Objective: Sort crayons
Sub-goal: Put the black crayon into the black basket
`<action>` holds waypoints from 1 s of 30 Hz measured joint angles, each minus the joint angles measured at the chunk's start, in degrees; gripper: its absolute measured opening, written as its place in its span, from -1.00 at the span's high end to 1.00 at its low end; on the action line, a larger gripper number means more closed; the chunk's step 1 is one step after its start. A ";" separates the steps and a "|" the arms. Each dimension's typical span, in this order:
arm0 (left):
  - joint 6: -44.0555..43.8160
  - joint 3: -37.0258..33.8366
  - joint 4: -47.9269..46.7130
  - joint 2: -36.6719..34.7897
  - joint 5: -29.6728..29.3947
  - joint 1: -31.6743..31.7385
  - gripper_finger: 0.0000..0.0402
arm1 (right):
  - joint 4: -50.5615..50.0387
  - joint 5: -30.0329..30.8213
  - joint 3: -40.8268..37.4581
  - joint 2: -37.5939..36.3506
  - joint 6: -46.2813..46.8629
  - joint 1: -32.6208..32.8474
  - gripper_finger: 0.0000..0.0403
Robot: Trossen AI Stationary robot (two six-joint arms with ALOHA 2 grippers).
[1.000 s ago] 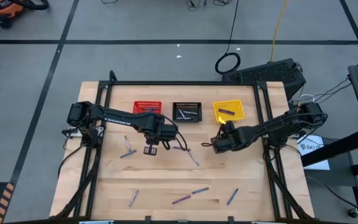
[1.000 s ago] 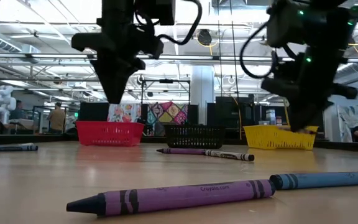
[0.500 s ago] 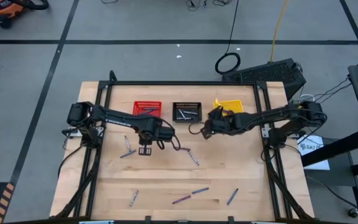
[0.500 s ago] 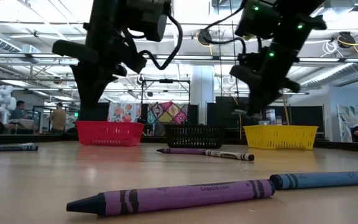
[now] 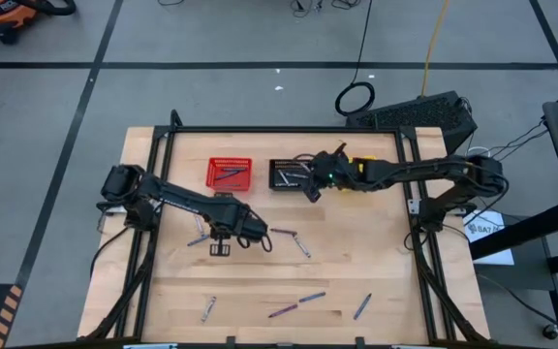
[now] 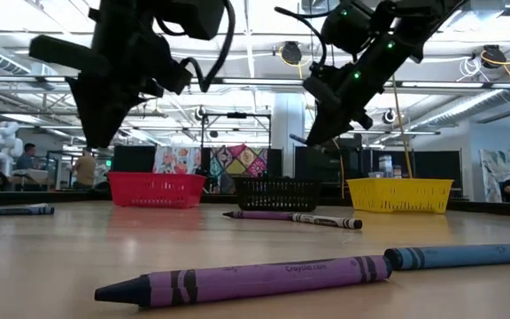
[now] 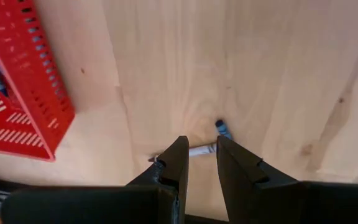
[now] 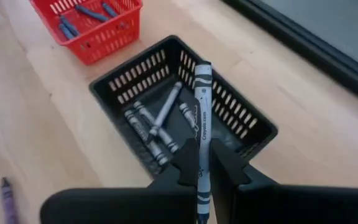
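The left gripper (image 5: 220, 249) hangs low over the wooden table (image 5: 376, 262), near the front of the red basket (image 5: 230, 174). Its two dark fingers (image 7: 174, 163) stand a little apart, with nothing between them. Just past their tips lie two crayons (image 7: 211, 144) on the wood, a grey one and a blue one, both partly hidden. The red basket has blue crayons (image 8: 73, 18) in it.

Next comes the black basket (image 8: 229, 93), with grey crayons (image 8: 157, 121) lying in the bottom. The right gripper (image 5: 311, 189) is up over the right side of this basket. Its fingers are closed tight on a grey crayon (image 8: 202, 124), which points out over the basket. The yellow basket (image 6: 400, 196) sits to the right of the black one.

More crayons are still loose on the table: a purple crayon (image 6: 246, 281) and a blue crayon (image 6: 463, 257) lie near the front edge.
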 joint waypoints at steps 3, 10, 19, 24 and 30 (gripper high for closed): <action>-2.70 0.00 -0.27 0.00 0.00 -2.10 0.63 | 1.68 -2.63 0.00 1.07 -3.38 -1.32 1.00; -11.97 0.00 -3.14 0.00 0.09 -7.71 0.63 | 8.95 -6.35 0.00 5.59 -8.66 -2.25 1.00; -19.00 0.04 1.84 -0.02 0.98 -13.52 0.63 | 17.25 -10.45 0.01 12.50 -14.33 -2.67 1.00; -19.00 0.04 7.92 -0.02 1.05 -15.15 0.63 | 18.32 -10.36 0.02 14.70 -14.67 -3.50 1.00; -17.65 0.04 16.88 -0.02 0.03 -15.75 0.63 | 18.26 -11.88 0.00 15.21 -14.51 -3.85 0.97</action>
